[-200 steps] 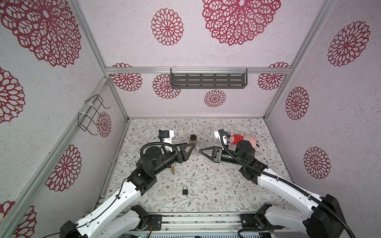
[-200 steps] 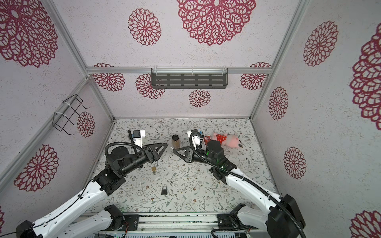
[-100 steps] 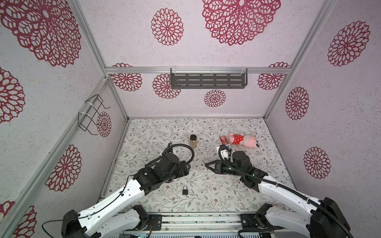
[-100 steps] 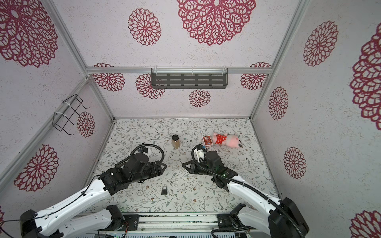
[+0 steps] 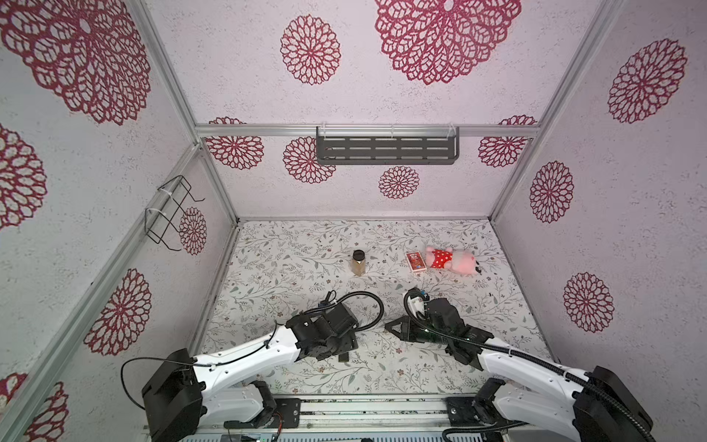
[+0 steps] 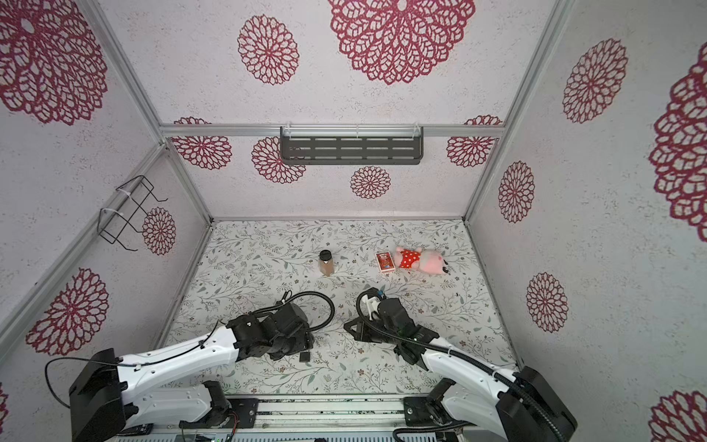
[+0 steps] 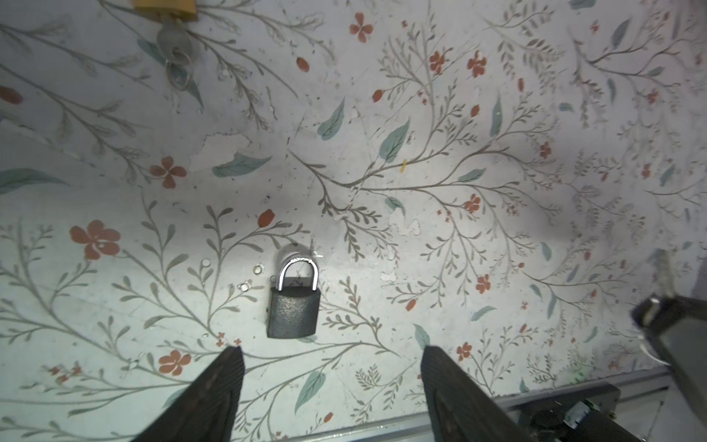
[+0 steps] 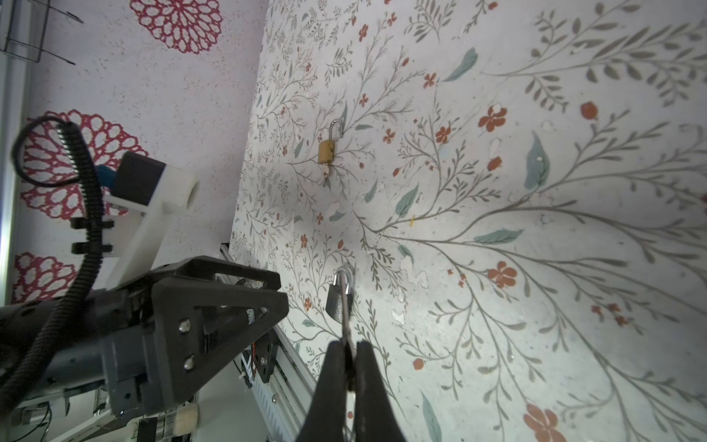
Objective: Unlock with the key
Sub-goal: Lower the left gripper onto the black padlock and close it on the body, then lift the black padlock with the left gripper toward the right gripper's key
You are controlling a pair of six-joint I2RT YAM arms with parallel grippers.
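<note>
Left arm (image 5: 248,354) low, left fingers (image 7: 214,386) spread wide — right arm (image 5: 535,367) low, right fingers (image 8: 333,375) pinched together.

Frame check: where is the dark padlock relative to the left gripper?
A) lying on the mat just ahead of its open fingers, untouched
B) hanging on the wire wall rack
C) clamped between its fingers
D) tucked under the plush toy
A: in the left wrist view the dark padlock lies flat on the mat just beyond the left gripper, whose jaws stand open and clear of it.
</note>
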